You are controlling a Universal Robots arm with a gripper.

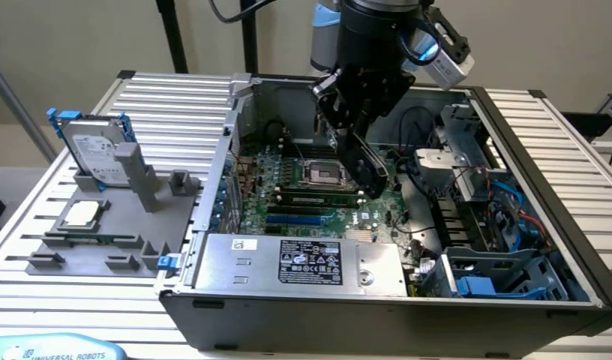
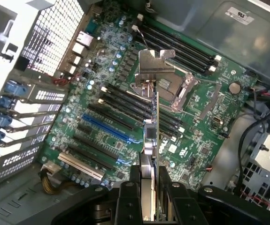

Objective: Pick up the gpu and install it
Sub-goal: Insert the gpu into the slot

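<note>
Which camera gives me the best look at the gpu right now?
The wrist view: the gpu runs edge-on out from the hand, silver bracket at its far end, lined against the motherboard slots. In the exterior view it is mostly hidden behind the hand.

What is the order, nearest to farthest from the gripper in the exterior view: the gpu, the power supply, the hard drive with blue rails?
1. gpu: clamped in the gripper, over the middle of the open case.
2. power supply: inside the case, at its near end.
3. hard drive: outside the case, upright in the grey holder at the exterior view's left.
</note>
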